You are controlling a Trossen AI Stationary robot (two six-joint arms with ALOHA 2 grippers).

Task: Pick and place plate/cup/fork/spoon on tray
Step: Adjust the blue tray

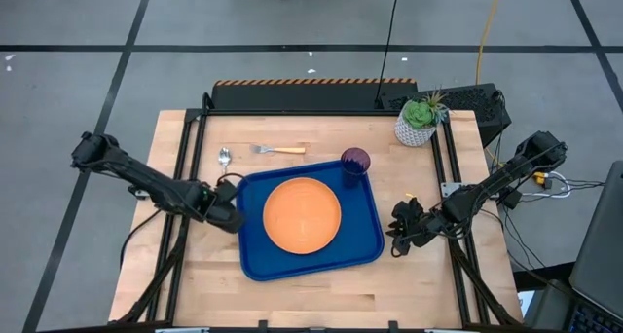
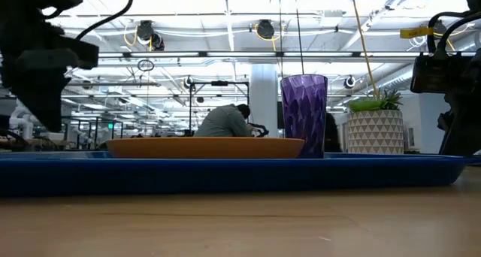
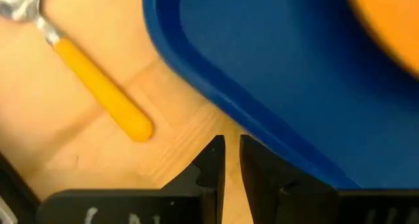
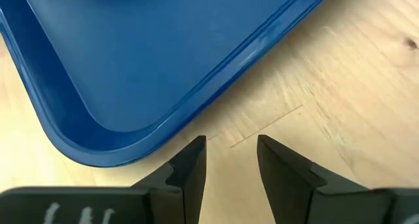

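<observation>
The tray [image 1: 255, 260] lies at the middle of the bench [image 1: 185, 294]. The plate [image 1: 303, 215] sits in the tray's centre, and the cup [image 1: 354, 165] stands upright inside the tray's 1 o'clock corner. The fork [image 1: 276, 150] and spoon [image 1: 224, 158] lie on the bare wood beyond the tray's 11 o'clock corner, the spoon at 9 o'clock from the fork, apart from it. A potted plant [image 1: 420, 121] stands at the bench's 1 o'clock corner.

The left gripper [image 3: 232, 160] hangs just beside the tray's 9 o'clock edge, its fingers [image 3: 211, 165] nearly together with a thin gap, grasping nothing. The right gripper [image 4: 229, 162] hovers over bare wood near the tray's 3 o'clock edge, fingers [image 4: 190, 168] spread and empty.
</observation>
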